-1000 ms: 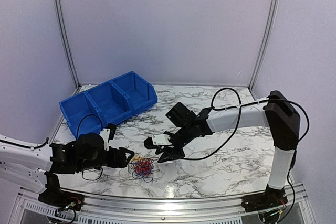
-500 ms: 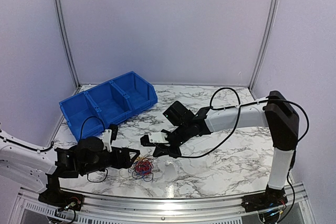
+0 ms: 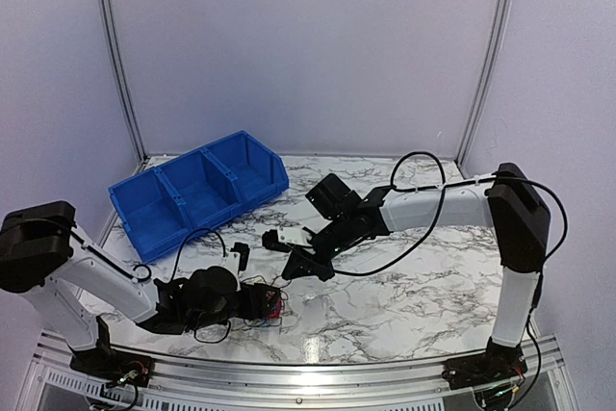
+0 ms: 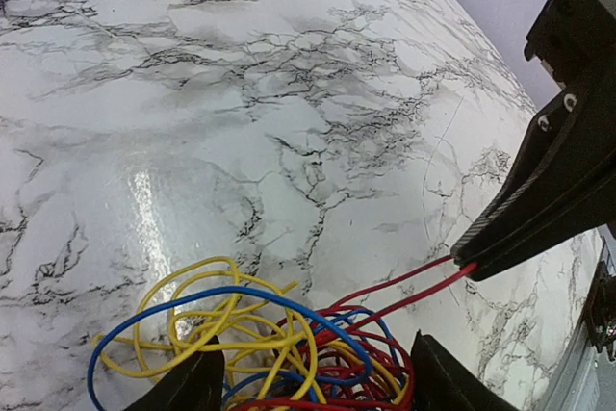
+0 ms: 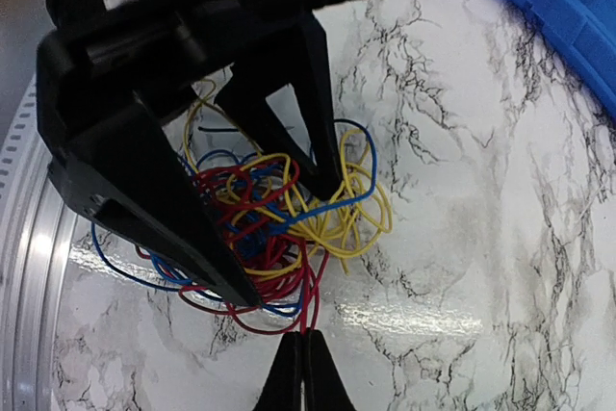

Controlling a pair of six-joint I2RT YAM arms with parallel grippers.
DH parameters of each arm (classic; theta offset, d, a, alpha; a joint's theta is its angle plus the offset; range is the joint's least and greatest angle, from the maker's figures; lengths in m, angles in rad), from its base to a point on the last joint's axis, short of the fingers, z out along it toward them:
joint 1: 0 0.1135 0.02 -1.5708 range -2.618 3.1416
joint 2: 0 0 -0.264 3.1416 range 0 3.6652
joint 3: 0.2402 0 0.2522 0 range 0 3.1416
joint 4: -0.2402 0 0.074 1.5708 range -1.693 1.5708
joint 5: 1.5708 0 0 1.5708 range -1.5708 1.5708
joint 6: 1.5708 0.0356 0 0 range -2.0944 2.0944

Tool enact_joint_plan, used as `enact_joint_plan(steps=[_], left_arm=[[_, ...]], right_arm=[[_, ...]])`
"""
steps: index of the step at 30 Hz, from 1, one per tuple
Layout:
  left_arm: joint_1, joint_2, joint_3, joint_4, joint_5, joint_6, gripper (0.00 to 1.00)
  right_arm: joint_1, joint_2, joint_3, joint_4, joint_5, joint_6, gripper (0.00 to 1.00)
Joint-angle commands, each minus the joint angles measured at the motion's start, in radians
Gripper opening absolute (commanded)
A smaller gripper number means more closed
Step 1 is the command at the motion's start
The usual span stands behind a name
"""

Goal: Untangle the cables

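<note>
The cables [image 3: 272,307] are a fist-sized tangle of thin yellow, red and blue wires on the marble table near the front edge. My left gripper [image 3: 260,301] is open, with its two fingers astride the bundle [image 4: 289,344]. The left wrist view shows the left gripper [image 4: 313,387] the same way. My right gripper [image 3: 289,271] is just behind and to the right of the bundle. In the right wrist view the right gripper [image 5: 306,339] is shut on a loop of red wire [image 5: 310,300] drawn out of the tangle [image 5: 279,209]. The left wrist view shows that red wire [image 4: 414,286] stretched taut.
A blue three-compartment bin [image 3: 197,194] stands at the back left, and its corner shows in the right wrist view [image 5: 568,16]. Thick black arm cables loop above the right arm [image 3: 414,175]. The table's metal front rail [image 3: 289,377] runs close below the bundle.
My left arm has reached right, and its open jaws now straddle the bundle. My right gripper has drawn back and up from the bundle with the red wire in it.
</note>
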Motion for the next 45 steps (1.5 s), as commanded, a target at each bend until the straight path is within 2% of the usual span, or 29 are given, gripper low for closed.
enact_joint_plan(steps=[1,5,11,16,45], left_arm=[[-0.003,0.080,0.027,0.027,-0.071,-0.089,0.64],[0.002,0.132,0.033,0.036,-0.072,-0.117,0.51],[0.014,0.173,0.030,0.047,-0.055,-0.127,0.44],[0.034,0.205,0.031,0.080,-0.011,-0.131,0.37],[0.068,0.292,0.068,0.100,0.078,-0.142,0.17]], right_arm=[[-0.036,-0.058,0.068,-0.073,-0.128,0.034,0.00],[-0.057,-0.097,0.118,-0.132,-0.175,0.055,0.00],[-0.060,-0.179,0.203,-0.148,-0.174,0.079,0.00],[-0.068,-0.174,0.317,-0.190,-0.167,0.075,0.00],[-0.097,-0.205,0.672,-0.325,-0.224,0.072,0.00]])
